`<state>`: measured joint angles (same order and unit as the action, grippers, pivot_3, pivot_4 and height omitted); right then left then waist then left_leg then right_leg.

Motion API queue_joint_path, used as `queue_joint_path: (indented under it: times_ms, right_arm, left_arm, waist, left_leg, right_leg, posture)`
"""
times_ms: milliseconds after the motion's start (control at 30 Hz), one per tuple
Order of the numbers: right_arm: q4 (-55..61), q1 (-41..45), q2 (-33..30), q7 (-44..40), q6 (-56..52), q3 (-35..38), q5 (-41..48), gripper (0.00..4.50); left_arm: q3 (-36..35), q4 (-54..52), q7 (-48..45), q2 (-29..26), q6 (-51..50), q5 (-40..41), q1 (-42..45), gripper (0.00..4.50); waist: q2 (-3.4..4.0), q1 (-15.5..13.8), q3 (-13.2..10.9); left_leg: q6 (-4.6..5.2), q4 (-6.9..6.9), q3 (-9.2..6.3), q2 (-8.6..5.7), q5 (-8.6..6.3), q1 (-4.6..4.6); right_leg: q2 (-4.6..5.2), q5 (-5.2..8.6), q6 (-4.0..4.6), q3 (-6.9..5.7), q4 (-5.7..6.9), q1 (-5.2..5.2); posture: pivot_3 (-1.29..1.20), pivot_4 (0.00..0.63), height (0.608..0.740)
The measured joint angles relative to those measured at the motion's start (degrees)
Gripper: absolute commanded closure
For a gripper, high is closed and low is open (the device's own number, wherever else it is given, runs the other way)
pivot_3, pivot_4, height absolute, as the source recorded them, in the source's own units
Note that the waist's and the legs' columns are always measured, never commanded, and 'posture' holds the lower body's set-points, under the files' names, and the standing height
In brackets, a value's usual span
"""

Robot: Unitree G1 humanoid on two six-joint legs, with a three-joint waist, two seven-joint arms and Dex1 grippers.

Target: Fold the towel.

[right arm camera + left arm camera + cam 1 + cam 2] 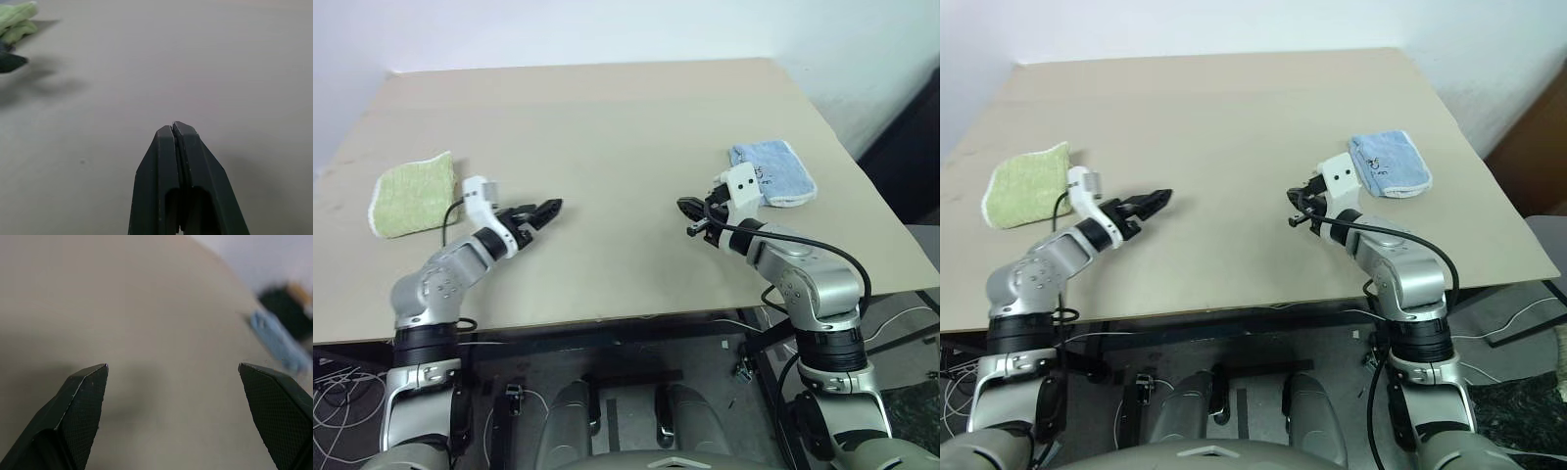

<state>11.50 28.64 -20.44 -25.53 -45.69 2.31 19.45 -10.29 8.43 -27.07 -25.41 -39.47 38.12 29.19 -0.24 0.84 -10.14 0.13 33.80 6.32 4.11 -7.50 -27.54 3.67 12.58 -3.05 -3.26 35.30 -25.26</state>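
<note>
A: Where did the towel [412, 194] lie?
B: Folded, at the table's [626, 127] left edge, touched by nothing.

A: Grippers?
B: Left gripper [547, 210] hovered just beside it, fingers spread wide, empty. Right gripper [690, 207] hung mid-table, fingers pressed together, empty. A blue cloth [771, 172] lay beyond the right gripper, at the right.

This looks like a robotics lab or test room, not a home. A plain beige table [626, 127] stands against bare white walls [607, 29]. Under the table's near edge, loose cables [342, 401] trail over a dark floor (nothing domestic about it), beside black metal framing [607, 338].
</note>
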Motion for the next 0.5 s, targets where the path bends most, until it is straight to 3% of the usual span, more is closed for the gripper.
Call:
queue_joint_path:
  times_ms: [200,500]
  right_arm:
    - [-0.6,0.5,-0.9,0.8,0.6,1.9,0.0,4.50]
    - [0.4,-1.5,-1.7,1.8,0.7,3.7,0.0,4.50]
  left_arm:
    - [9.2,4.5,-5.8,0.9,12.5,-12.0,5.9,0.02]
    - [7.2,15.0,-7.9,-0.7,21.4,-17.5,8.0,0.02]
  waist:
    - [0.00,-0.1,0.0]
    - [0.00,-0.1,0.0]
  left_leg:
    - [0.01,0.01,0.13,-0.01,0.00,-0.06]
    - [0.03,0.11,0.09,0.00,0.01,-0.11]
  right_leg:
    - [0.01,0.00,0.01,0.08,-0.06,-0.05]
    - [-0.09,0.02,-0.02,0.11,-0.04,-0.08]
  posture:
    - [0.00,0.150,0.740]
    - [0.00,0.150,0.740]
